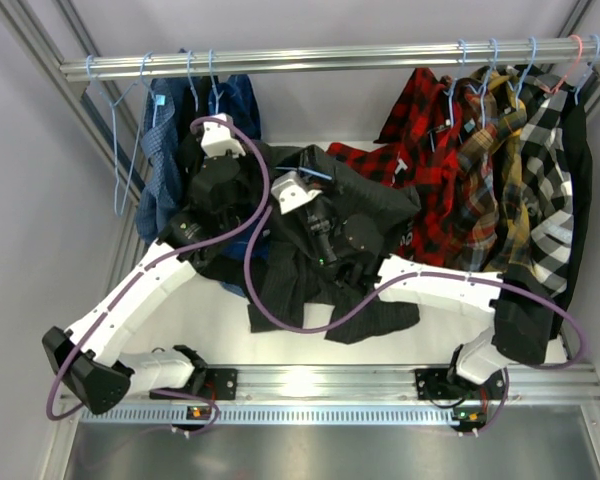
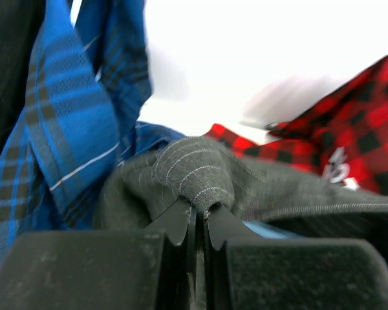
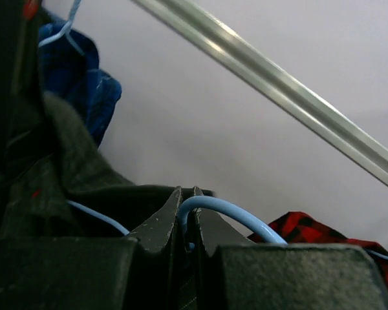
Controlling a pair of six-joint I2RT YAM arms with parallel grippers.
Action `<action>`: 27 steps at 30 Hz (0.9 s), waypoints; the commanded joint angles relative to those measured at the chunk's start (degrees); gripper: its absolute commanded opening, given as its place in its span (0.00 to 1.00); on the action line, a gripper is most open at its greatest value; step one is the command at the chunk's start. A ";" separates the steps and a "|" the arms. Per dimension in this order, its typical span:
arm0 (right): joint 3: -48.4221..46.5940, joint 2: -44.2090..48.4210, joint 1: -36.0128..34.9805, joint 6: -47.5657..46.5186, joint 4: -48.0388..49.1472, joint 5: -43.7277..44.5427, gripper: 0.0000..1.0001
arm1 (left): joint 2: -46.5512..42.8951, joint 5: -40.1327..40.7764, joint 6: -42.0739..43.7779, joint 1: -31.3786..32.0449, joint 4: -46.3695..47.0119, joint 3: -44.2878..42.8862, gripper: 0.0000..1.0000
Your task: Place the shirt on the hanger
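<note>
You had left gripper [image 2: 199,223] clamped on shirt [image 2: 200,169] fold, right gripper [image 3: 187,223] pinched on hanger [image 3: 236,212] wire. Shirt lay bunched mid desk [image 1: 208,328] under both grippers, hanger wire running into its fabric.

rail [image 1: 330,57], blue checked shirt [image 1: 165,170], red plaid shirt [image 1: 420,125]

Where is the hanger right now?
In the right wrist view the hanger is pinched in the right tool. From above, that is mid-table, against the shirt.
</note>
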State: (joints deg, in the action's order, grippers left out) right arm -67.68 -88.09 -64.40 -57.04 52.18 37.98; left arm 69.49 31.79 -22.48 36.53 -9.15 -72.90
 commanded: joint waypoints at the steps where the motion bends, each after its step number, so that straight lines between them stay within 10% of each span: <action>1: 2.02 -1.82 -1.43 -2.03 6.27 -1.76 0.00 | -2.35 -2.70 -0.90 0.38 5.98 -3.21 0.00; 11: -1.75 -0.59 1.91 6.66 -1.90 -1.42 0.00 | -4.01 -15.87 2.18 0.47 5.72 -2.25 0.00; 21: -14.75 4.34 12.89 42.41 -30.10 -11.33 0.00 | -6.92 -27.74 0.16 0.47 7.30 5.49 0.00; 27: -19.33 3.28 13.78 47.10 -38.38 -17.41 0.00 | -4.03 -36.27 -4.40 0.64 17.32 8.48 0.00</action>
State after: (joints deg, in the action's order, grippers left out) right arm -83.90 -86.32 -50.19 -17.72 20.03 27.03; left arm 63.77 2.11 -23.42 36.82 -1.37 -64.77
